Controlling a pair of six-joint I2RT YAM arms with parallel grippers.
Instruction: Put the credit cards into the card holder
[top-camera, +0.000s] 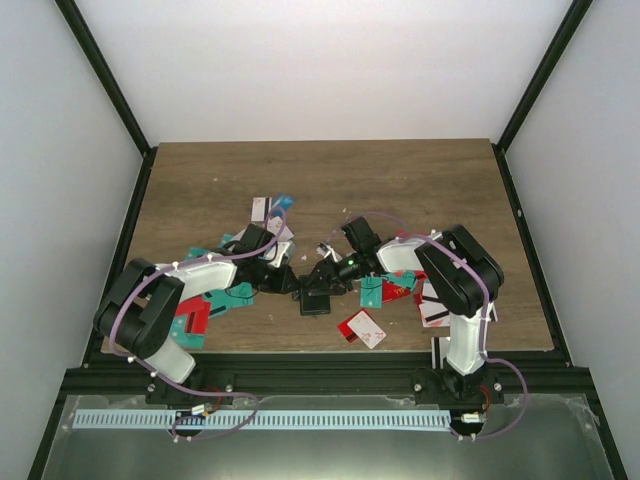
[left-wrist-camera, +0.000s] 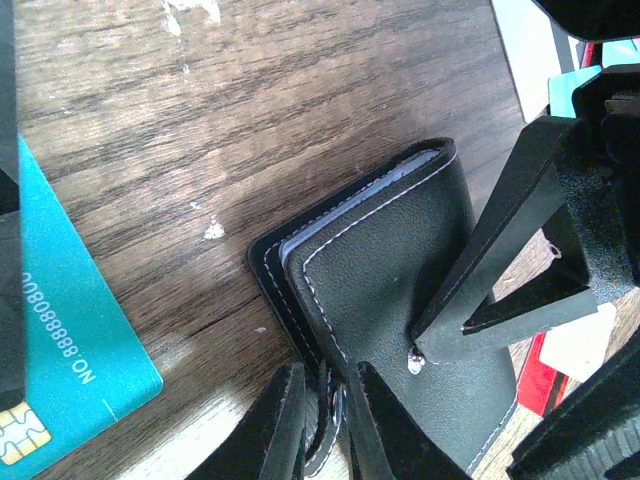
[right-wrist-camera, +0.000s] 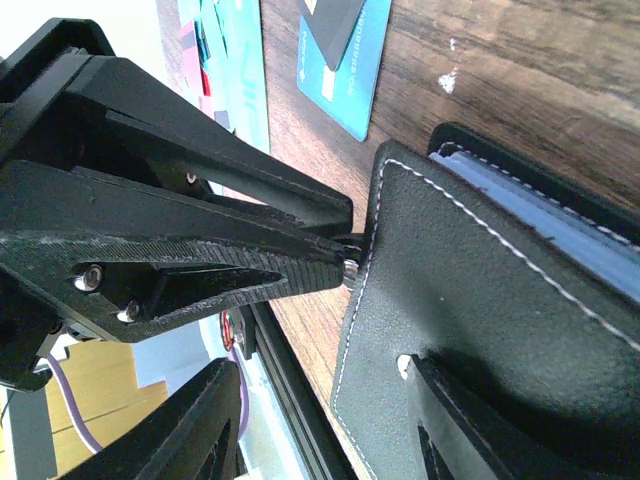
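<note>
Left pincer (left-wrist-camera: 325, 400) clamped on one edge of the black card holder (left-wrist-camera: 390, 260), stitched flap caught between its fingers. Right pincer (right-wrist-camera: 318, 380) stands parted: one fingertip (right-wrist-camera: 440, 430) rests on the holder's cover, the other hangs off its side. Holder lies flat on the wooden surface (top-camera: 400, 180), mid-front between both arms, pale blue sleeves showing at its edge. Credit cards (top-camera: 362, 327) scattered around it; a teal card (left-wrist-camera: 70, 340) lies near.

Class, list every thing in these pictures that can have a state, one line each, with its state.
card holder: folded almost shut, lying on the table
credit cards: scattered loose on the table
left gripper: jaws shut on the card holder's edge
right gripper: jaws open, one finger pressing its cover
</note>
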